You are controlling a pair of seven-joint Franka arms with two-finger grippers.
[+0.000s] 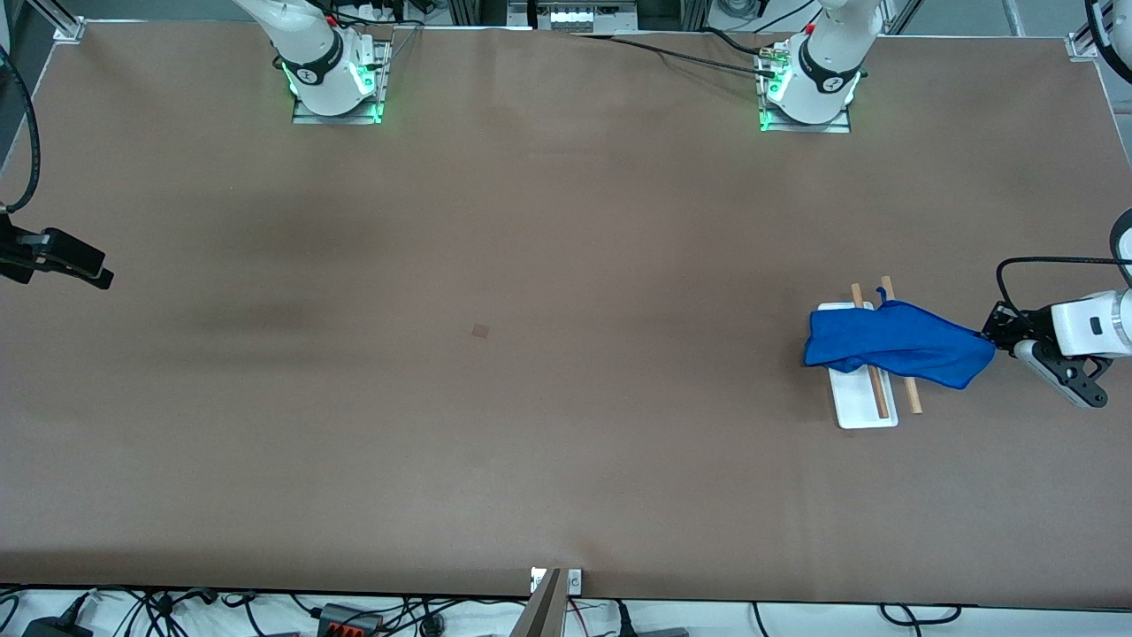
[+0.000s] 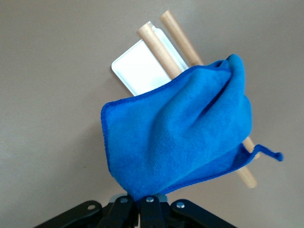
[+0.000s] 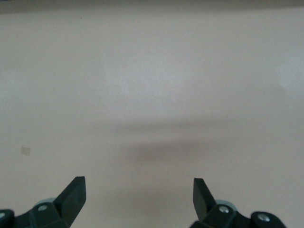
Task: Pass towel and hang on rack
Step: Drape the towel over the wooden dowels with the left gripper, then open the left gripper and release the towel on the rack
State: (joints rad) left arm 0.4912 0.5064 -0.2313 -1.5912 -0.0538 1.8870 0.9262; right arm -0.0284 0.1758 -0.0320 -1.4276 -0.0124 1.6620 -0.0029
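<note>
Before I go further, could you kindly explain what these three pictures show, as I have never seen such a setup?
Two robot arms stand at a brown table. One picture looks down from a high camera facing them; the other two come from cameras on each arm's wrist. The rack, a white base with two wooden rods, sits toward the left arm's end of the table. A blue towel lies draped over its rods. The left gripper is shut on one corner of the towel, beside the rack. The right gripper waits open over bare table at the right arm's end, holding nothing.
</note>
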